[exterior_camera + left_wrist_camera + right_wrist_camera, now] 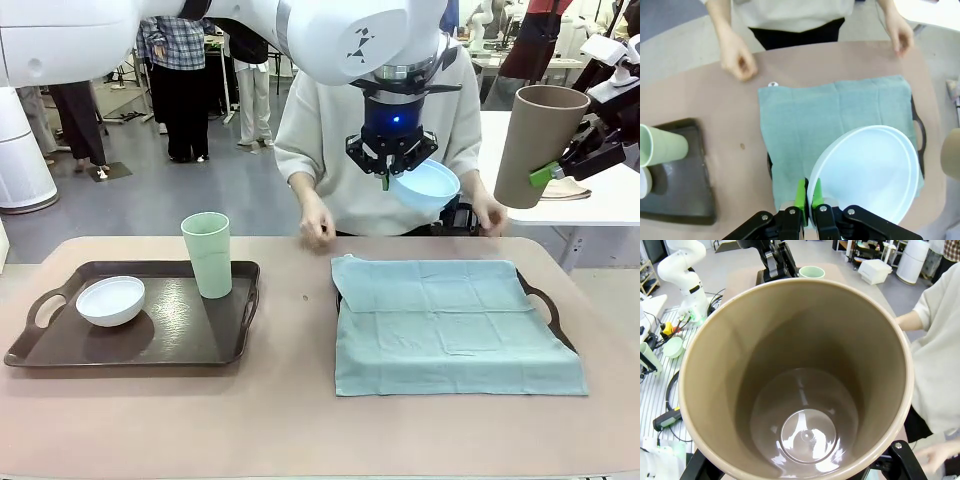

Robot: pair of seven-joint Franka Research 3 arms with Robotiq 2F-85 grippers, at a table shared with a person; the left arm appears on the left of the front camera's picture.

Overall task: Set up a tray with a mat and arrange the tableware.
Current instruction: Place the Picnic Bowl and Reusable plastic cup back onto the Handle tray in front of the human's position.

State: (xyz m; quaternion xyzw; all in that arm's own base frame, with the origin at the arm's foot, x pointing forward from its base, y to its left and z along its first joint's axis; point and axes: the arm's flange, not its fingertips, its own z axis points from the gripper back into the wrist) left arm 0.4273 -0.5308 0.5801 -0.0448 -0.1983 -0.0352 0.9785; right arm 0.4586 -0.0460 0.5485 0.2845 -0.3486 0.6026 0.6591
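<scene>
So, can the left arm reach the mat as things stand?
Probably yes: the left gripper holds the light blue bowl above the bare mat; the person's hand and other hand rest past its far edge.

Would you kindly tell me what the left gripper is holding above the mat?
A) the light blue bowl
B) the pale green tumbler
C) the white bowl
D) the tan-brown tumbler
A: the left gripper pinches the rim of the light blue bowl in the air over the mat, while the white bowl sits on the other tray.

Mat [455, 320] open, hands [318, 228] bordering far edge
</scene>
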